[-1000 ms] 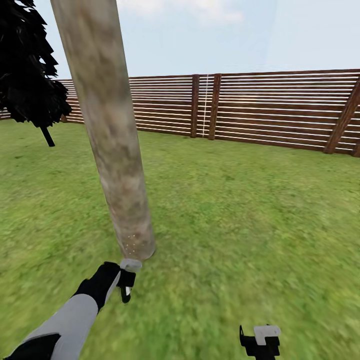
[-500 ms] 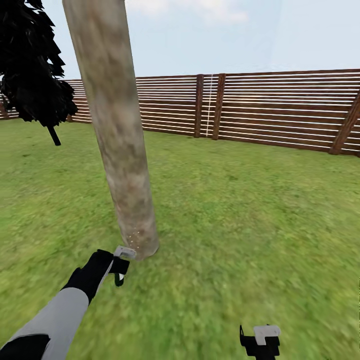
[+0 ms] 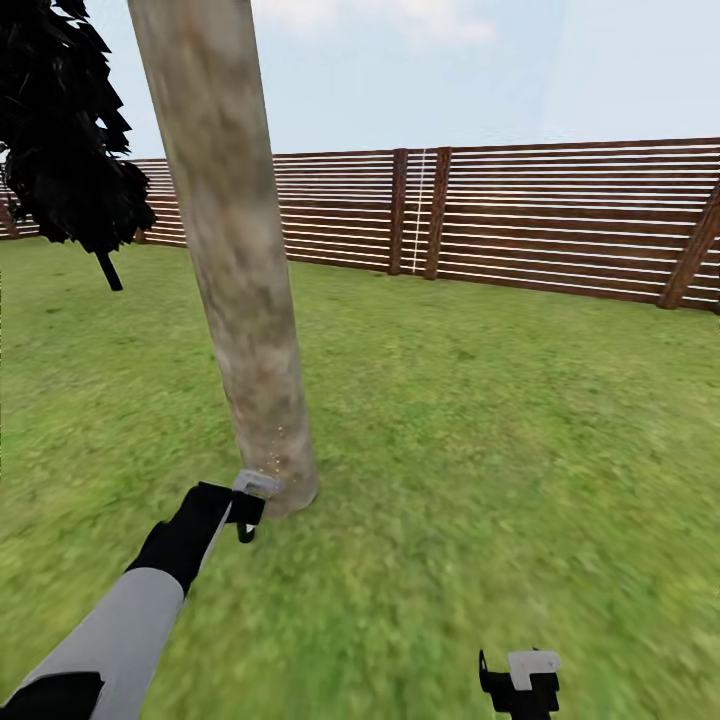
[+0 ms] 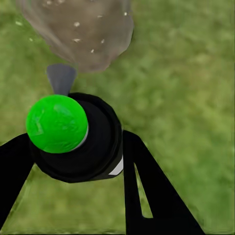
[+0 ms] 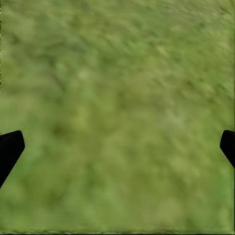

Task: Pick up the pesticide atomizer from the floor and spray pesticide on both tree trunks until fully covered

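Mottled tan-grey bark of the pole-like tree trunk (image 3: 240, 300) shows pale spray flecks at its base, where the left pincer (image 4: 73, 147), clenched on the dark-grey cylindrical pesticide atomizer (image 4: 81, 139), likely should next sweep upward; the right pincer (image 5: 117, 147) hangs released.

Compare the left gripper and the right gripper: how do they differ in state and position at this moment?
The left gripper is shut on the pesticide atomizer, while the right gripper is open, with grass between its fingertips. The left gripper reaches out to the base of the tree trunk; the right gripper sits low, apart from the trunk. Both are black and are above the lawn.
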You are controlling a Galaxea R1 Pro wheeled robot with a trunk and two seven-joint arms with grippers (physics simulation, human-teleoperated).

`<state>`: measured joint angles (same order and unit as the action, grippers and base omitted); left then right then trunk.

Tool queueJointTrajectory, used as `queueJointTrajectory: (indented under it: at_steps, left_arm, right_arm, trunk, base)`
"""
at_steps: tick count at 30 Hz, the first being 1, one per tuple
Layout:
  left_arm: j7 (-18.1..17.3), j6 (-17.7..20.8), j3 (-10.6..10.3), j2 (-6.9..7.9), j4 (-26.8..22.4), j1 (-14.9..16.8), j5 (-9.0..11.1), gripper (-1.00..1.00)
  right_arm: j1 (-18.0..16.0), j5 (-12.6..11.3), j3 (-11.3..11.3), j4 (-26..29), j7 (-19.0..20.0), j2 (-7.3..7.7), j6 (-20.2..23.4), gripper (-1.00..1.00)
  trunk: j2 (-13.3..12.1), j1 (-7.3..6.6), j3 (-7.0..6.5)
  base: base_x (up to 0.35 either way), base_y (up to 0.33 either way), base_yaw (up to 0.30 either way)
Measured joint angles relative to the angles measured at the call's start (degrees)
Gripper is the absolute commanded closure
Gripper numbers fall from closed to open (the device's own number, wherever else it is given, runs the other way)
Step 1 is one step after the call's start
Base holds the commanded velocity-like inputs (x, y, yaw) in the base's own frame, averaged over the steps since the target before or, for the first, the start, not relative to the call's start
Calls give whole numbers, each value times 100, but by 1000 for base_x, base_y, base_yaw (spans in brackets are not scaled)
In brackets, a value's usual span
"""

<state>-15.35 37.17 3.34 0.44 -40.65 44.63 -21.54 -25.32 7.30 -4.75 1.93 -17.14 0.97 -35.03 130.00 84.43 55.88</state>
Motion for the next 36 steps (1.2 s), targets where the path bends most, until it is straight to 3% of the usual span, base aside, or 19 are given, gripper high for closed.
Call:
queueJointTrajectory:
  at_steps: [3,9,11,14,20,22,25,26,30,32,35,36]
  left_arm:
    - [-1,6,8,243,-42,-21,51,100]
    - [-23,20,-38,181,-132,39,87,100]
    - [-119,24,-27,232,-159,57,63,100]
    - [-201,27,-5,447,-215,56,55,100]
    - [-763,239,-44,464,-380,169,66,100]
    - [-983,544,-40,621,-607,394,3,100]
    - [-1303,661,-54,1032,-674,555,28,100]
    - [-1365,673,-56,1033,-681,555,60,100]
    - [-1442,723,-267,735,-718,602,138,100]
    - [-1445,856,-299,626,-806,662,82,100]
    - [-1465,1085,-288,730,-966,686,22,100]
    - [-1516,1098,-275,893,-1010,689,1,100]
  right_arm:
    - [0,0,0,0,0,0,2,-100]
    - [1,0,1,0,0,2,-4,-100]
    - [1,0,0,-5,0,3,-4,-100]
    - [1,0,-3,-2,0,1,-1,-100]
    - [1,9,-9,-9,9,-17,-3,-100]
    - [1,8,-8,-9,6,-14,-3,-100]
    - [1,10,-9,-7,9,-9,-4,-100]
    - [1,12,-8,-8,9,-9,-4,-100]
    - [1,10,-3,-1,2,2,-1,-100]
    - [1,9,-7,-5,0,7,-3,-100]
    - [1,9,-9,-7,0,9,-4,-100]
    - [1,9,-9,-8,0,9,-2,-100]
  trunk:
    - [0,0,0]
    - [0,0,0]
    - [0,0,0]
    - [0,0,0]
    - [0,-1,-1]
    - [0,-1,-1]
    - [0,0,0]
    - [0,0,0]
    - [0,0,0]
    - [0,0,0]
    - [0,0,0]
    - [0,0,0]
  base:
    - [-205,0,0]
    - [-11,0,0]
    - [0,0,0]
    - [0,0,0]
    - [0,0,0]
    - [0,0,0]
    - [0,0,0]
    - [0,0,0]
    - [0,0,0]
    - [0,0,0]
    - [0,0,0]
    - [0,0,0]
